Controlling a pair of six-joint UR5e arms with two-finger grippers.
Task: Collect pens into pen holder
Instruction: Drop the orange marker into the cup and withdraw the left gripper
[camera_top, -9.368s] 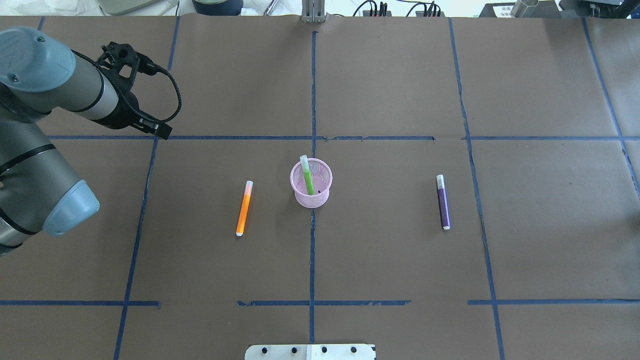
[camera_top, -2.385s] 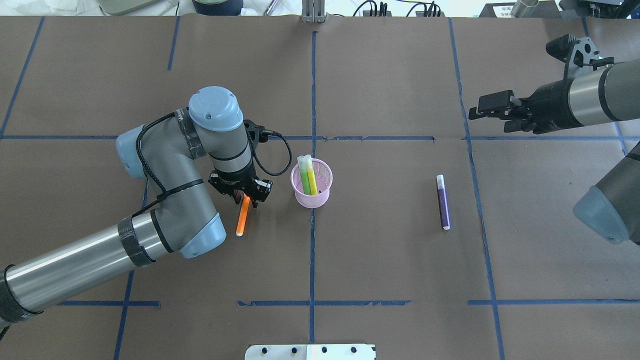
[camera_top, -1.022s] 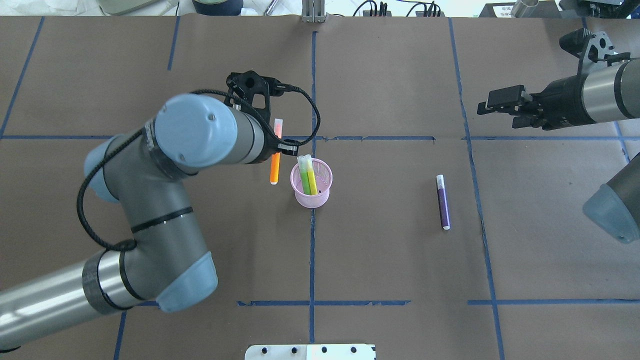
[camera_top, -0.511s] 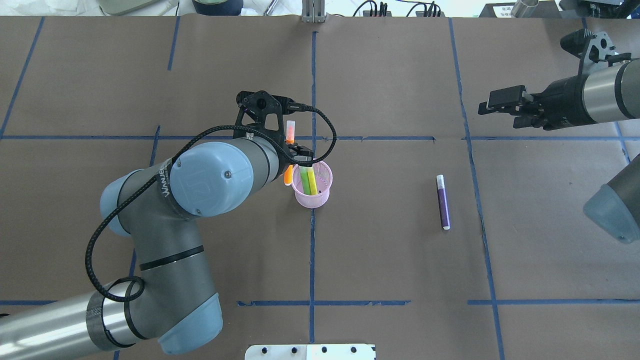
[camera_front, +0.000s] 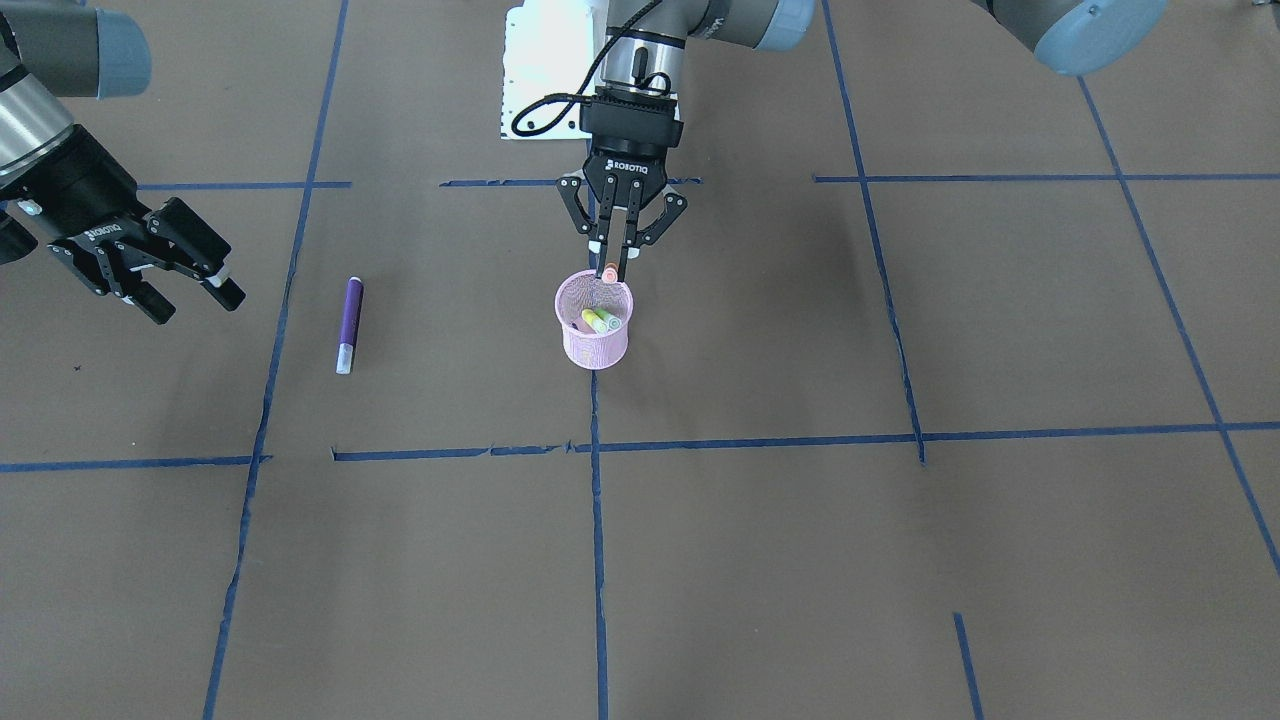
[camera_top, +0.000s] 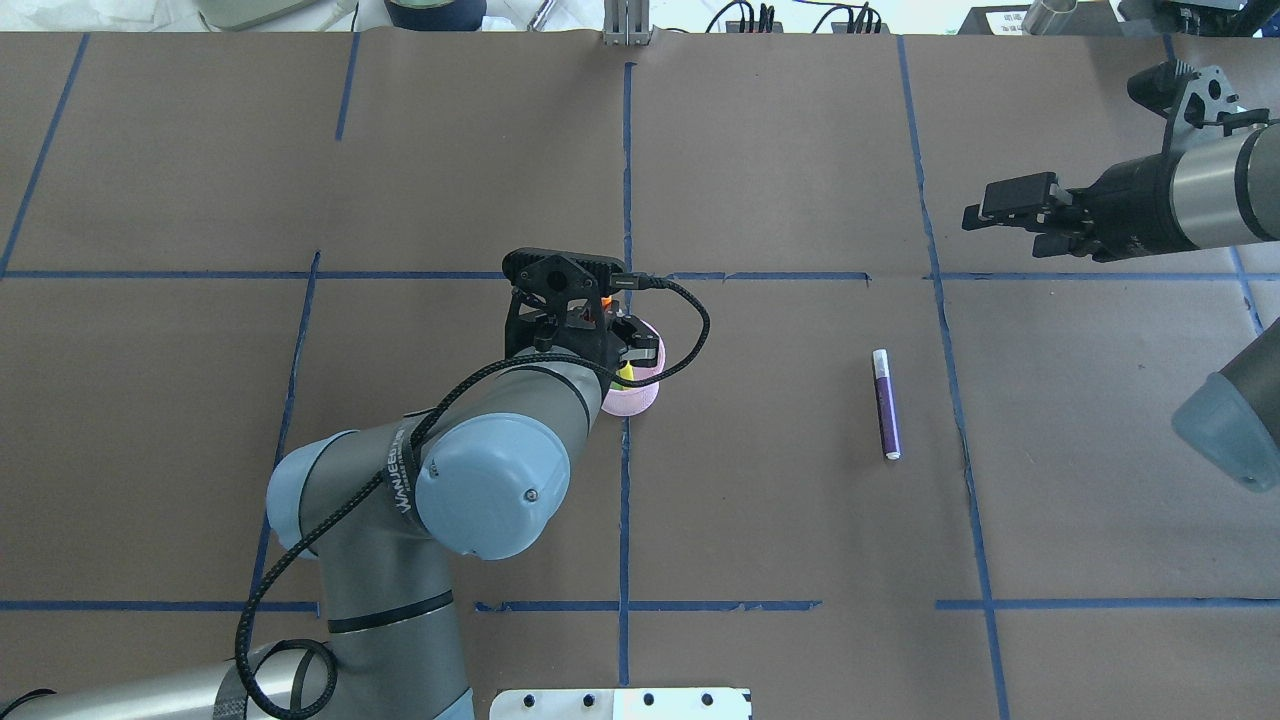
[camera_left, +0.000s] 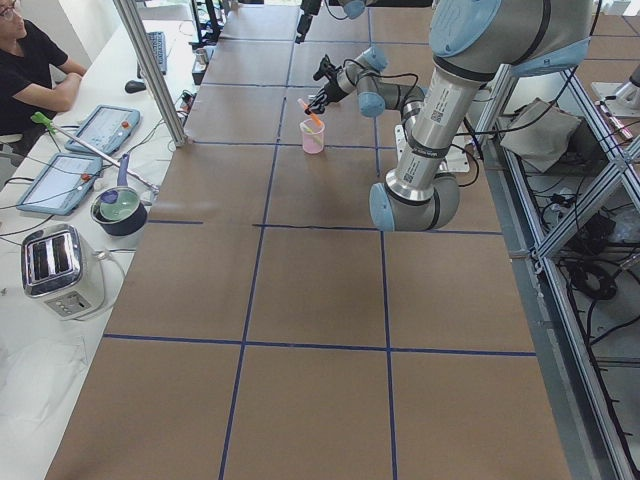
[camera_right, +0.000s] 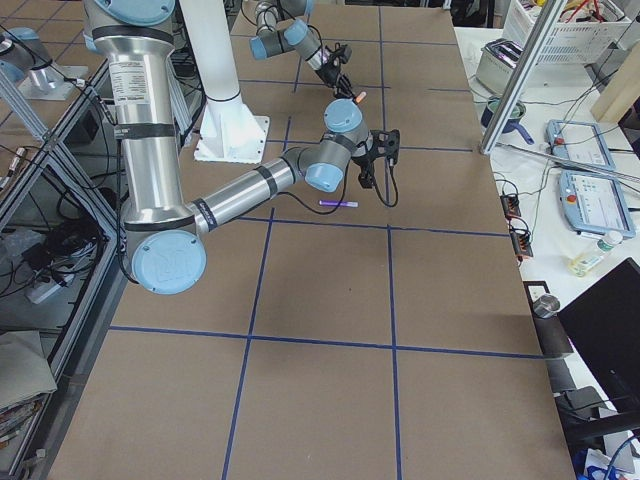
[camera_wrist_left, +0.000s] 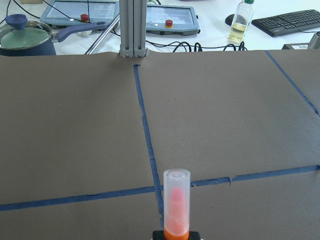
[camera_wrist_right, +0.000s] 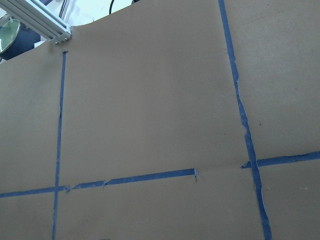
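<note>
The pink mesh pen holder (camera_front: 595, 350) stands at the table's middle and holds a green pen (camera_front: 590, 319) and a yellow pen (camera_front: 607, 323). My left gripper (camera_front: 614, 258) is shut on the orange pen (camera_front: 609, 271) and holds it tilted just above the holder's rim on the robot's side. The orange pen's clear cap shows at the bottom centre of the left wrist view (camera_wrist_left: 176, 210). In the overhead view my left wrist covers most of the holder (camera_top: 640, 398). The purple pen (camera_top: 885, 403) lies flat to the right. My right gripper (camera_top: 1000, 225) is open and empty, above the table beyond the purple pen.
Brown paper with blue tape lines covers the table (camera_top: 800, 520). A metal post (camera_top: 626, 22), cables and a pot (camera_top: 435, 12) sit along the far edge. A white base plate (camera_top: 620, 704) is at the near edge.
My left gripper has carried the orange pen from left of the holder to just over its rim, and the arm has swung in over the holder. The right arm has risen and opened its gripper wider.
</note>
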